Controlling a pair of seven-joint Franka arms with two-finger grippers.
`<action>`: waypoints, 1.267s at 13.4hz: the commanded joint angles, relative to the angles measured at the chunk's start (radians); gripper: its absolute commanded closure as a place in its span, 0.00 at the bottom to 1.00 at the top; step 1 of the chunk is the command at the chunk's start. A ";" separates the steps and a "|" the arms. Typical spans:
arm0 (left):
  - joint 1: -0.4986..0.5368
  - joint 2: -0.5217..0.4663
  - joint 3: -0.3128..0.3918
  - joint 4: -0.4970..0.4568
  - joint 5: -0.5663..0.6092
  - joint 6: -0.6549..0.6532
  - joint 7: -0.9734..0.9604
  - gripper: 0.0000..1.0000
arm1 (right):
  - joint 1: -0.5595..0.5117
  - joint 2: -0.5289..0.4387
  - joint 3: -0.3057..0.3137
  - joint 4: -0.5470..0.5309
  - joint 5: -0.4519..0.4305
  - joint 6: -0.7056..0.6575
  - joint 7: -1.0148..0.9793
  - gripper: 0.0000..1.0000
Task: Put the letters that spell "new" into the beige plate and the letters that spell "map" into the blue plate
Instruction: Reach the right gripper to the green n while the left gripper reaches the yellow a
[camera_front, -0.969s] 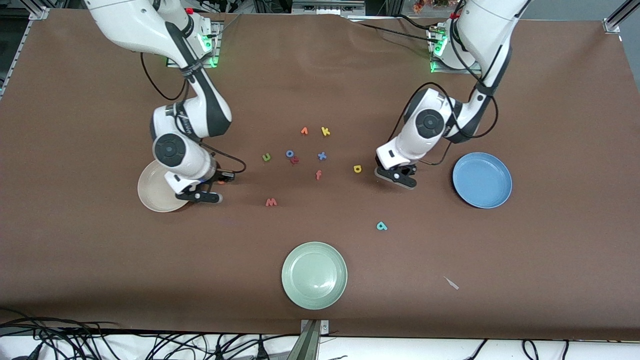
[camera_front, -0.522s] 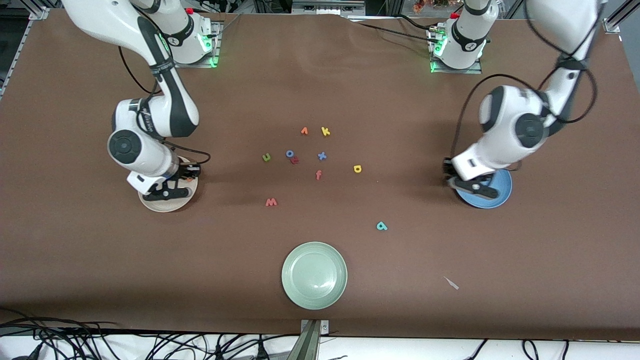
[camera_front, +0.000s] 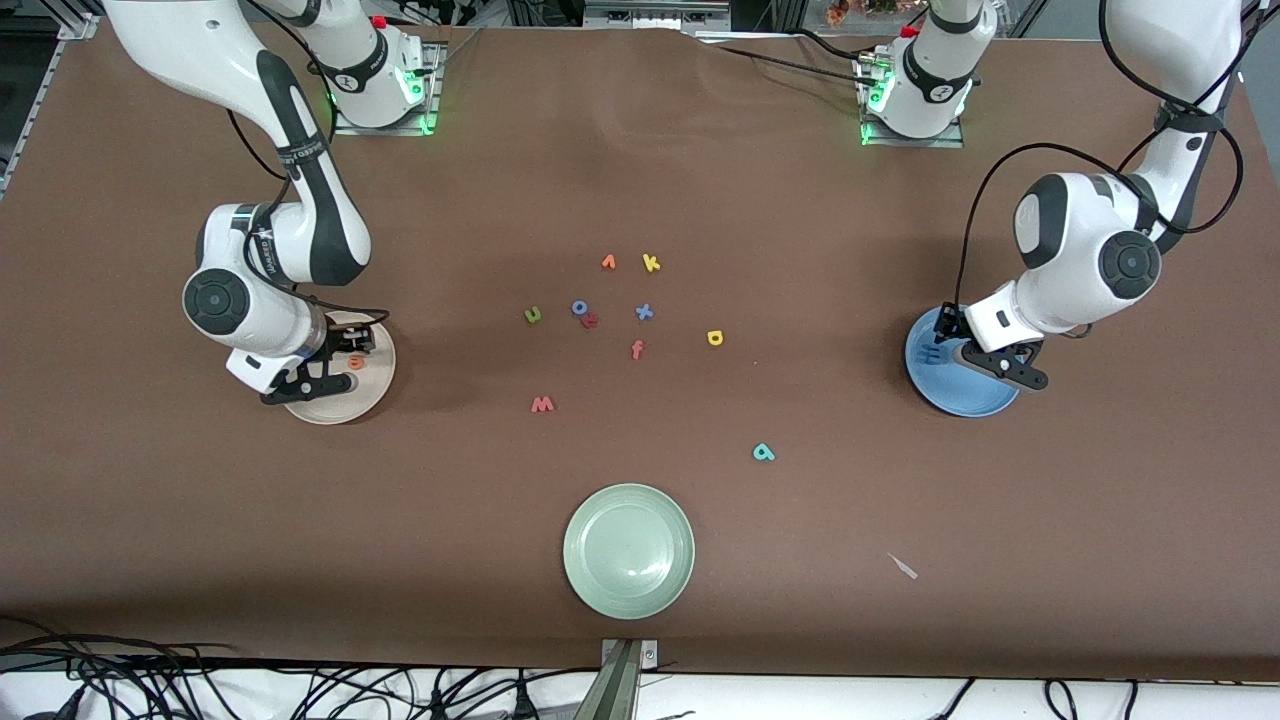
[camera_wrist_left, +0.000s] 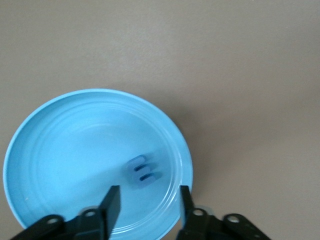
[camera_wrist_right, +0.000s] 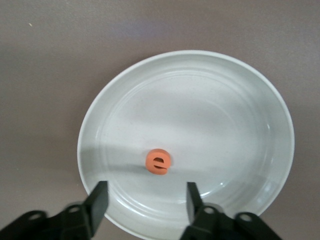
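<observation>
Small orange foam letter e (camera_wrist_right: 158, 161) lies flat in round beige plate (camera_front: 372, 392), mid-left of front frame. Blue foam m (camera_wrist_left: 142, 172) lies in round blue plate (camera_front: 950, 400), mid-right. Right gripper (camera_wrist_right: 145, 202) and left gripper (camera_wrist_left: 149, 205) hover above, fingers parted, empty. Judgement: letters light, soft; pinch edges.

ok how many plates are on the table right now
3. The beige plate sits under the right pincer, the blue plate under the left pincer, and a pale green plate lies nearest the front camera. None seem hidden.
</observation>
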 joint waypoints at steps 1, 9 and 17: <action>-0.009 -0.009 -0.015 0.005 0.009 0.006 0.005 0.35 | 0.003 -0.018 0.040 0.003 0.035 -0.004 0.066 0.00; -0.301 0.134 -0.104 0.103 -0.121 0.160 -0.354 0.39 | 0.045 0.037 0.202 0.106 0.070 0.041 0.490 0.00; -0.510 0.290 -0.096 0.227 -0.112 0.241 -0.683 0.39 | 0.144 0.002 0.264 -0.018 0.070 0.134 0.881 0.00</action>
